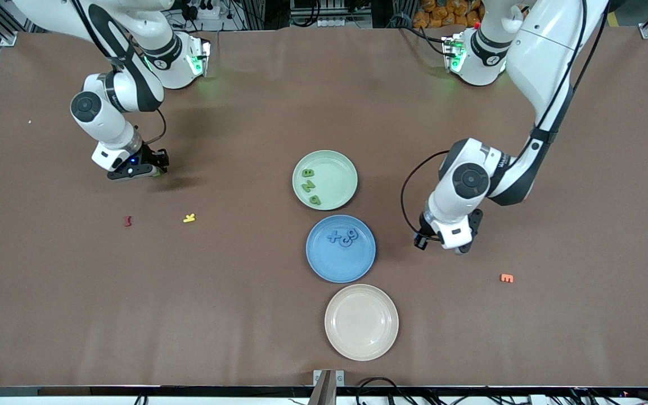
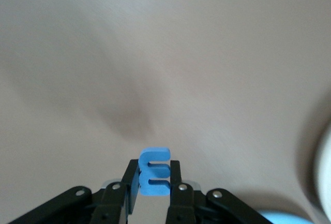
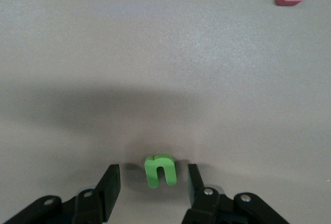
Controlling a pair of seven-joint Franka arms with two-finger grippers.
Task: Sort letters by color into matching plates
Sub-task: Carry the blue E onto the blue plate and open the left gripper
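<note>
left gripper [image 2: 151, 182]: clamped on a blue letter E [image 2: 154, 171], up in the air over bare table beside the blue plate [image 1: 341, 248], toward the left arm's end.
right gripper [image 3: 153, 182]: fingers apart, straddling a green letter n [image 3: 161, 170] that sits on the table near the right arm's end; neither pad touches it yet, so no grasp.
green plate [image 1: 324, 179]: holds three green letters [image 1: 308, 184]; the n looks like the fourth.
blue plate: holds at least two blue letters [image 1: 342, 237], bunched together, exact count unclear.
distractors: red letter [image 1: 128, 221], yellow letter [image 1: 189, 217] and orange letter [image 1: 507, 278] on the table; cream plate [image 1: 361, 321] empty.
risk 1: n sits closer to one finger; closing off-centre could shove or tip it and the pinch may slip.
risk 2: E is held across its body, but a fast swing could twist it loose short of the blue plate.
risk 3: plates nearly touch; a sloppy drop could land in the wrong one.
</note>
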